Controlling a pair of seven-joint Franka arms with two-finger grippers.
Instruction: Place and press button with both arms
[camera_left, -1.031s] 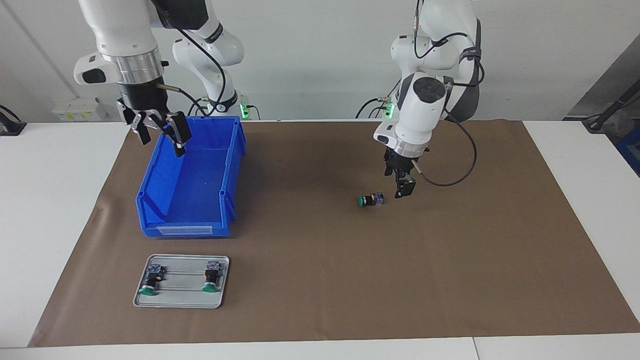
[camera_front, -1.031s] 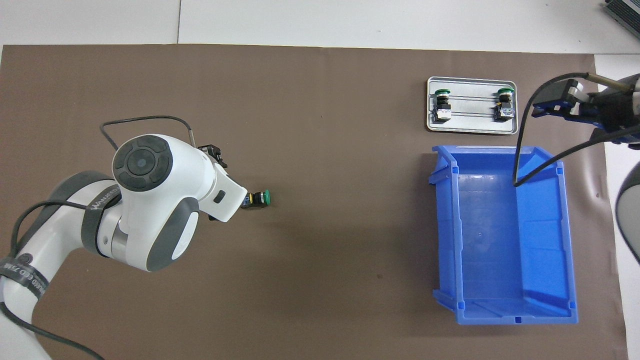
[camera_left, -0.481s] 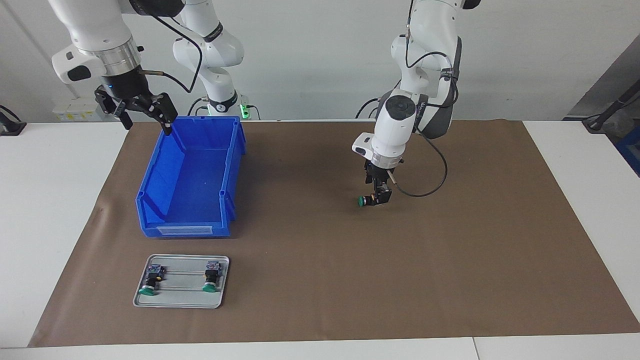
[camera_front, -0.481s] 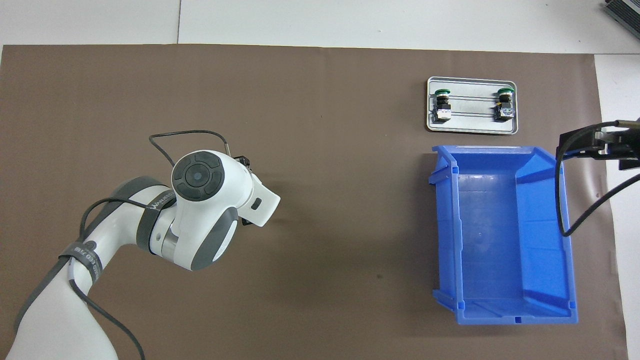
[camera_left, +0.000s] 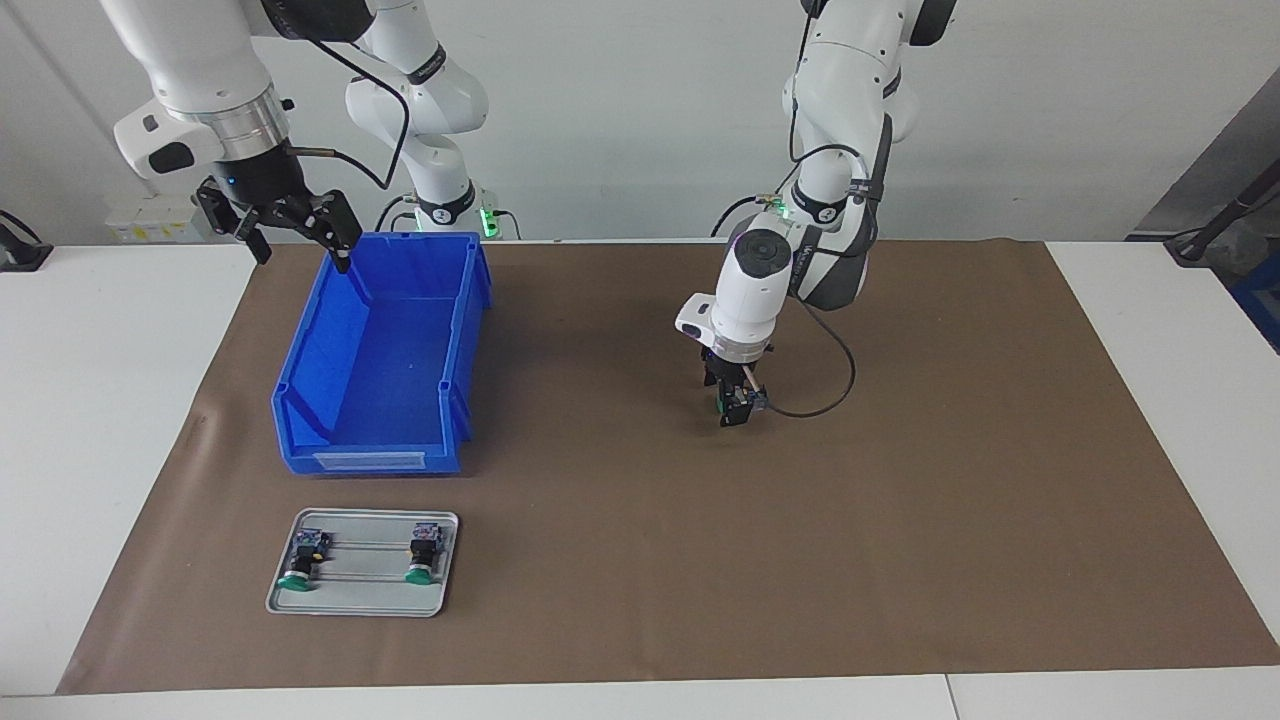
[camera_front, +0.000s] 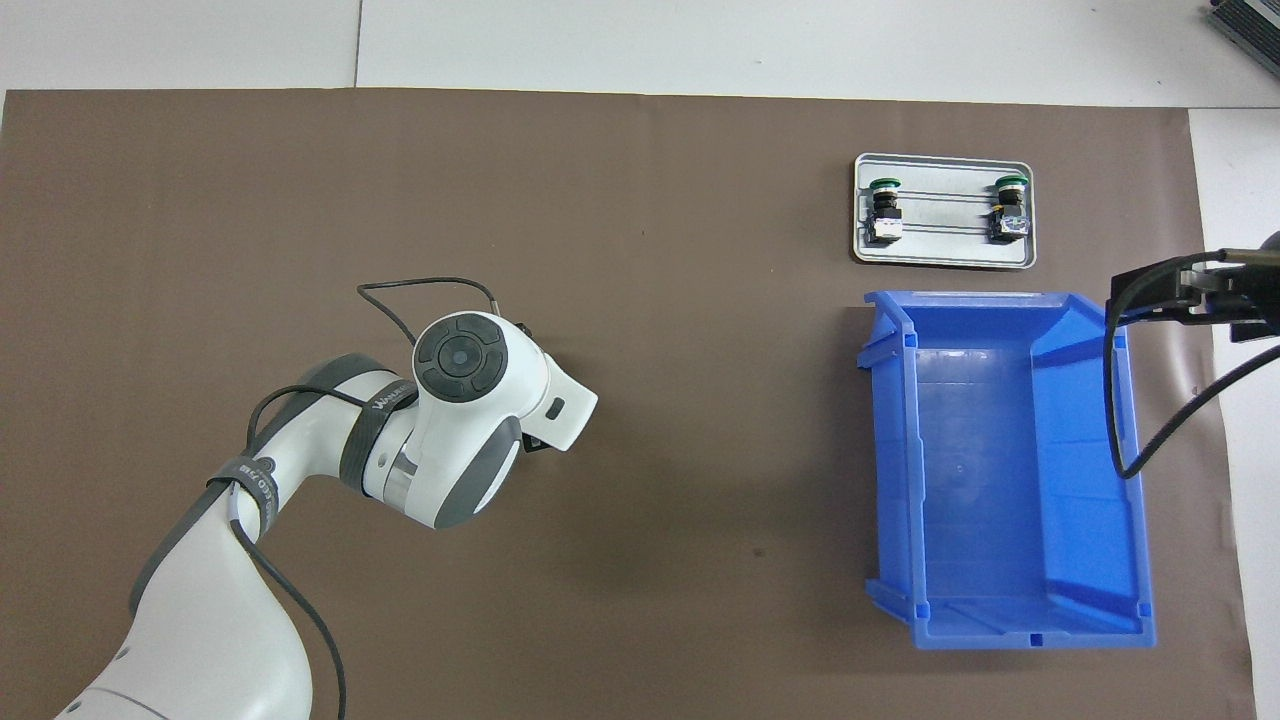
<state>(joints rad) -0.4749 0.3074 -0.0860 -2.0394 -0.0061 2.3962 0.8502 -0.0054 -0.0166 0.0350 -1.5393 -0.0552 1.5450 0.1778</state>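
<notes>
My left fingers (camera_left: 734, 408) point straight down on the brown mat (camera_left: 900, 520), still wide open around the button (camera_left: 757, 400); its direction is hidden. My right fingers (camera_left: 290, 228) hang spread over the bin's (camera_left: 380, 440) corner.

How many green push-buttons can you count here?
3: two push-buttons on the metal tray beside the blue bin, one push-button at the left tool, mostly hidden.

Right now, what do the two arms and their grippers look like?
Both arms are white with rounded shells, grey-black joint bands and trailing black cables. The left arm bears a dark round cap; the right arm has a silver wrist ring. Both grippers, left and right, are black.
</notes>
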